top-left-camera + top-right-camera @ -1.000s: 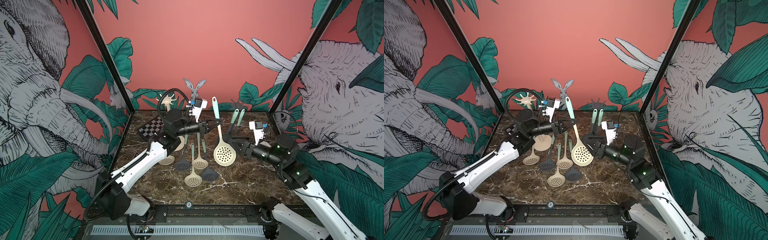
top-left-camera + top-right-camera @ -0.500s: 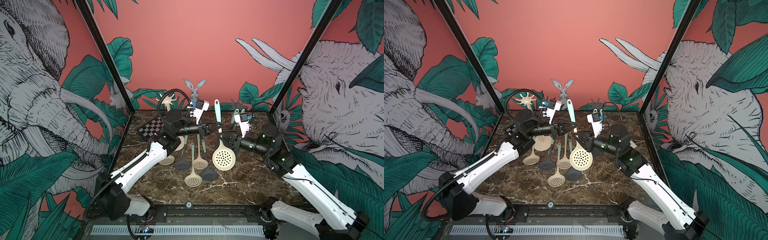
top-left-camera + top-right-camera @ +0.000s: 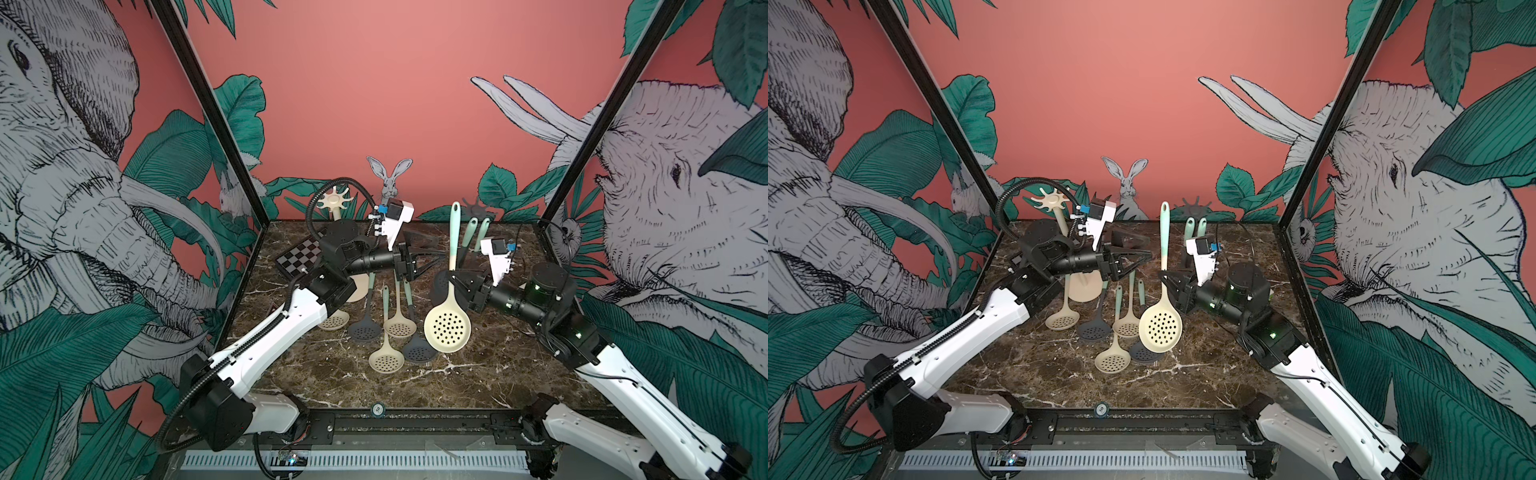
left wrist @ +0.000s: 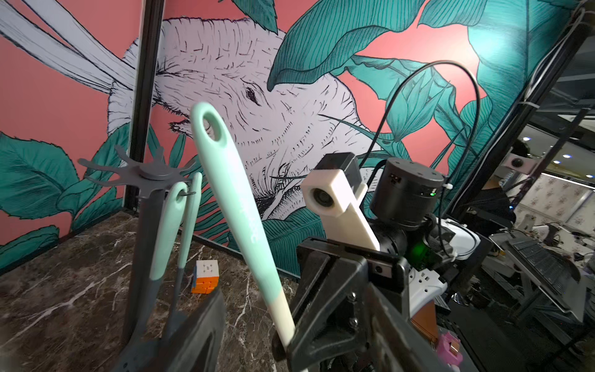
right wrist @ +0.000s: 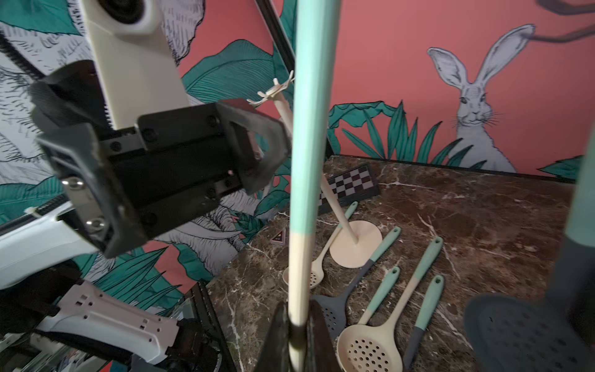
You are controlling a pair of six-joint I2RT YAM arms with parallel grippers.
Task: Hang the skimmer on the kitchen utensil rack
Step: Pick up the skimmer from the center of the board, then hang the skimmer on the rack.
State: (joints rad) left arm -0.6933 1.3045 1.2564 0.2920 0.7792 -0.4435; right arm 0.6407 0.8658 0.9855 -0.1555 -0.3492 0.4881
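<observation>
Cream skimmer clamped inside right pincer

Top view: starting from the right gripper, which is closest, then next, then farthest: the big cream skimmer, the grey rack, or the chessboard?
Outward from the right gripper:
1. big cream skimmer: clamped in it, handle pointing up.
2. grey rack: just behind it, toward the back.
3. chessboard: far across, at the back on the left arm's side.

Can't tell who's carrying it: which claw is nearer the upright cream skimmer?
Right. The right gripper is shut on the neck of the cream skimmer, above its bowl; the left gripper is open at the teal handle higher up, not gripping.
</observation>
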